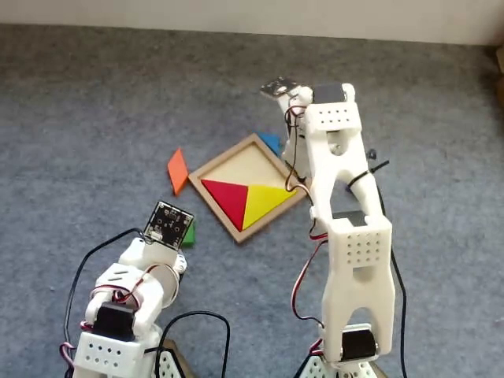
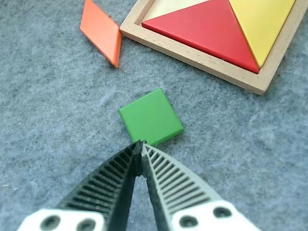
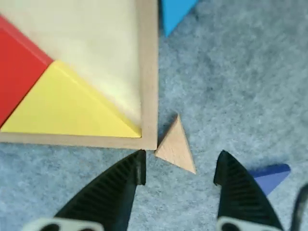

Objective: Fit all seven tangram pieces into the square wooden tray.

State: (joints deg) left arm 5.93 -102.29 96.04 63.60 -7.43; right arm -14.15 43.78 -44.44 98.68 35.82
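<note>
Claw, left (image 2: 140, 147): closed, its 2 ribbed fingers (image 2: 166, 173) pressed tip to tip with nothing between them; the tips sit at the near edge of the green square.
Green square (image 2: 150, 117): flat on the grey carpet (image 2: 43, 110), outside the tray, lying between the closed fingertips and the tray's rim, apart from the rim.
Orange piece (image 2: 100, 31): a parallelogram, flat on the carpet just beside 1 corner of the tray, outside it and apart from the green square.
Claw, right (image 3: 180, 166): wide, its 2 black fingers (image 3: 115, 187) standing well apart and gripping nothing, low over the carpet at another corner of the tray.
Wooden triangle (image 3: 175, 147): small and unpainted, flat on the carpet between those 2 fingers, nearer 1 of them; whether it touches the tray's rim cannot be told.
Dark blue piece (image 3: 269, 175): on the carpet; 1 pointed end shows past the other finger.
Light blue piece (image 3: 175, 12): on the carpet just outside the rim, farther along the same side of the tray.
Tray (image 1: 220, 155): square, wooden, turned like a diamond in the high view, lying between the 2 arms.
Red triangle (image 1: 227, 194): large, seated inside the tray.
Yellow triangle (image 1: 266, 201): large, seated inside the tray, edge to edge with the red triangle; together they fill about half of it.
</note>
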